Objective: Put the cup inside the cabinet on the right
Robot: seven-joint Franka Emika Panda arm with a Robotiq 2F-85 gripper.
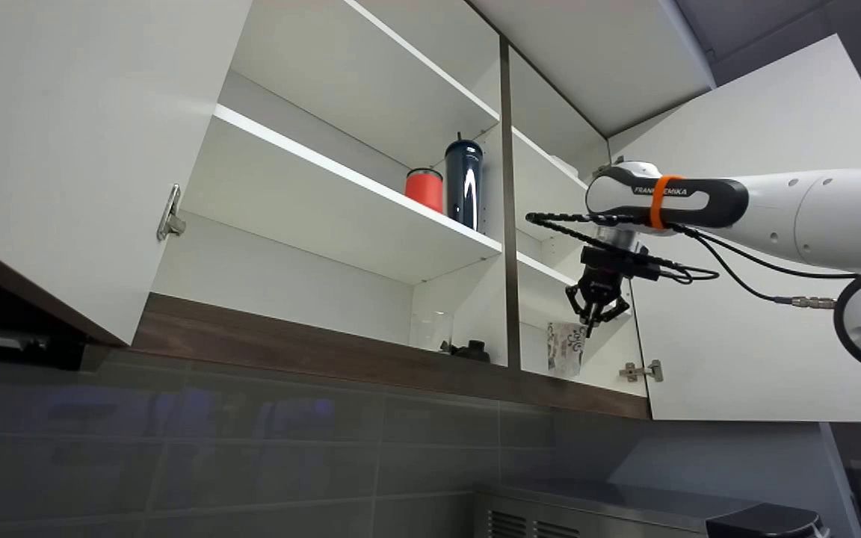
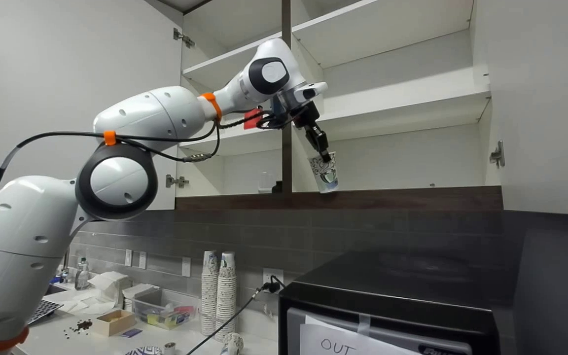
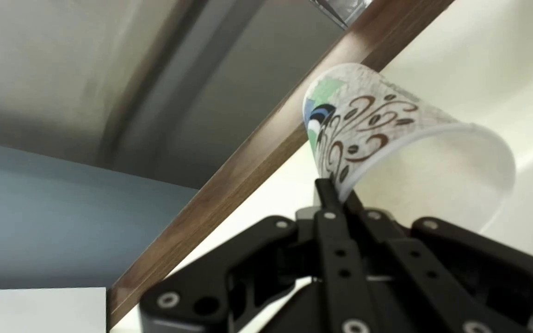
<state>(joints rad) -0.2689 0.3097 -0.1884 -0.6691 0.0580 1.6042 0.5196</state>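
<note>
The cup is whitish with a dark swirl pattern; it shows in both exterior views point(image 1: 565, 349) point(image 2: 325, 173) and in the wrist view point(image 3: 368, 111). My gripper point(image 1: 590, 329) point(image 2: 324, 157) point(image 3: 338, 196) points down and is shut on the cup's rim, one finger outside and one inside the wall. The cup hangs slightly tilted, mouth up, at the front opening of the right cabinet section point(image 1: 587, 394) point(image 2: 412, 198), low by its dark wood bottom edge. In the wrist view its base overlaps that edge. I cannot tell whether it touches the cabinet floor.
The cabinet's white door point(image 1: 759, 321) point(image 2: 550, 108) stands open. A dark divider point(image 1: 509, 224) separates it from the section with a red cup point(image 1: 424, 190) and a dark blue bottle point(image 1: 464, 183). A white shelf point(image 2: 402, 111) lies above the held cup. A microwave point(image 2: 387, 291) stands below.
</note>
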